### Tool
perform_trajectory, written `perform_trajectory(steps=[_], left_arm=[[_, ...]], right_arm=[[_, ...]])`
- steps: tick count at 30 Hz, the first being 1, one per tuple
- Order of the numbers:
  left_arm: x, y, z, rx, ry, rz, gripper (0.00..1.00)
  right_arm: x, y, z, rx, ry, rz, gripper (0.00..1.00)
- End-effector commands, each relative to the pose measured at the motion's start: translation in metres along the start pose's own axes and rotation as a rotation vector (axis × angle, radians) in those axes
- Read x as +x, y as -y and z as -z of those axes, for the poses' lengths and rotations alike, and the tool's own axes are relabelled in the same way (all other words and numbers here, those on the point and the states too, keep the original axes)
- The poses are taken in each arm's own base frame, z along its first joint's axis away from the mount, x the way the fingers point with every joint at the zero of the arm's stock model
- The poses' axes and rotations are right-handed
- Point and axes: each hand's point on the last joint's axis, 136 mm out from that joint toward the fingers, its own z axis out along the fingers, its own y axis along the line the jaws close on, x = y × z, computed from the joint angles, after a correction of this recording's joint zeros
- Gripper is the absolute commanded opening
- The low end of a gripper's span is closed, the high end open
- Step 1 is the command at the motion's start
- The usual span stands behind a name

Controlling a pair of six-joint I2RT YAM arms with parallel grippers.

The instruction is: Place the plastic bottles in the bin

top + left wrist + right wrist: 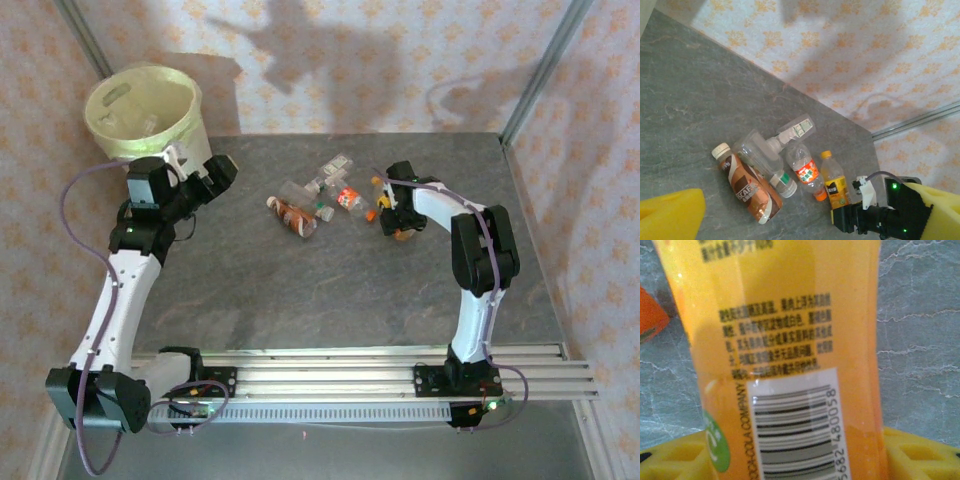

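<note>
Several plastic bottles lie in a cluster mid-table: a brown-labelled one (290, 215) (747, 187), a clear one with a green label (762, 160), a red-labelled one (348, 197) (806, 171) and a flattened clear one (797, 129). An orange juice bottle (381, 200) (835, 182) (790, 340) lies at the cluster's right. My right gripper (398, 215) (795, 460) is closing on its lower body, a yellow pad on each side. The bin (190, 125) stands at the far left corner. My left gripper (215, 175) (805, 200) hangs open and empty beside the bin, facing the cluster.
Patterned walls close the table at the back and sides, with a metal post (535, 70) at the far right corner. The arm bases sit on a rail (350, 375) along the near edge. Bare grey tabletop (300, 290) lies between the cluster and the rail.
</note>
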Motion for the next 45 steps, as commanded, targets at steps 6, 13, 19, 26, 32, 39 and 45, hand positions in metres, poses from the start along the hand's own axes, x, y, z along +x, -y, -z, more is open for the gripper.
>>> perform_trajectory(steps=[6, 13, 19, 26, 32, 39, 45], left_arm=[[0.003, 0.011, -0.008, 0.065, -0.001, 0.004, 1.00], [0.016, 0.027, -0.027, 0.162, -0.111, 0.034, 1.00], [0.026, 0.053, -0.038, 0.230, -0.125, -0.015, 1.00], [0.046, 0.079, -0.049, 0.276, -0.172, -0.066, 1.00], [0.062, 0.106, -0.056, 0.382, -0.226, -0.070, 1.00], [0.075, 0.157, -0.074, 0.567, -0.280, -0.042, 1.00], [0.096, 0.173, -0.092, 0.570, -0.338, -0.085, 1.00]], right_arm=[[0.000, 0.007, 0.028, 0.025, 0.095, -0.112, 0.49], [0.000, 0.008, 0.058, 0.016, 0.205, -0.158, 0.44], [-0.003, -0.010, 0.092, -0.071, 0.341, -0.196, 0.41], [-0.008, -0.043, 0.127, -0.207, 0.465, -0.208, 0.39], [-0.014, -0.084, 0.159, -0.378, 0.553, -0.150, 0.38], [-0.014, -0.148, 0.210, -0.706, 0.666, -0.046, 0.37], [-0.019, -0.180, 0.234, -0.849, 0.692, 0.007, 0.36]])
